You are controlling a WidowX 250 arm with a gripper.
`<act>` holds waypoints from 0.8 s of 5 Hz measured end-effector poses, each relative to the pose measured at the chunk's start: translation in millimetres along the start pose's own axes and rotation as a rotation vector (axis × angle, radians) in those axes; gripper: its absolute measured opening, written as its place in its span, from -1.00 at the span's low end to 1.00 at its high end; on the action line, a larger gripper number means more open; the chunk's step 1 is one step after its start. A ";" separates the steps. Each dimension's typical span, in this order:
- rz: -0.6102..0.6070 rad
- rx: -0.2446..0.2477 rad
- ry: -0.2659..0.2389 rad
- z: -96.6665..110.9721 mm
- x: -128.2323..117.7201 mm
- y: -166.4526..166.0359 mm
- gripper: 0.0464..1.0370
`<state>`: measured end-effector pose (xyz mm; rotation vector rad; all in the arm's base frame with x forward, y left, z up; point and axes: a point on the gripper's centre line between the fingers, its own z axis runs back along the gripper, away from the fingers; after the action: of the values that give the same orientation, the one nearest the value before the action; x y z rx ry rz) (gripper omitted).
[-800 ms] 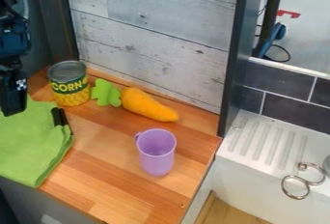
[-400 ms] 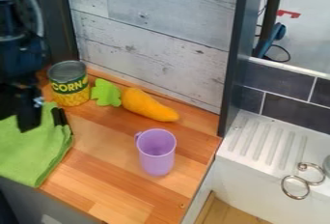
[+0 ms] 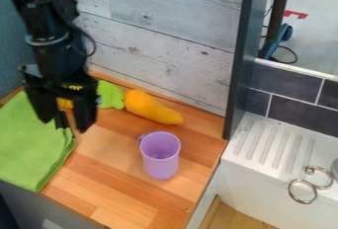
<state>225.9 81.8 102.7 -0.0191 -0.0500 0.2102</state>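
My gripper (image 3: 64, 124) hangs open over the left part of the wooden counter, its two fingers apart with nothing held between them. Below it, near the right edge of the green cloth (image 3: 29, 146), a small black object (image 3: 61, 120) is partly hidden. Behind the gripper, the corn can (image 3: 64, 103) is mostly covered, with a bit of its yellow label visible. Just to the right lies a plush carrot (image 3: 151, 107) with a green top (image 3: 110, 95). The purple cup (image 3: 159, 155) stands upright near the counter's middle right.
A grey plank wall (image 3: 165, 45) rises behind the counter (image 3: 125, 183), and a dark post (image 3: 239, 60) stands at its right back corner. Farther right is a white sink with a ridged drainboard (image 3: 274, 144) and metal rings (image 3: 303, 191).
The gripper has moved right from the left edge, and both its fingers have come into view. It now covers most of the corn can. The cloth, carrot and cup have stayed put.
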 end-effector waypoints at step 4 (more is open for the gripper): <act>0.668 -0.191 -0.220 -5.9 79.1 -33.2 0.93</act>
<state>310.4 65.8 101.3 -0.2052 -0.2842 0.8747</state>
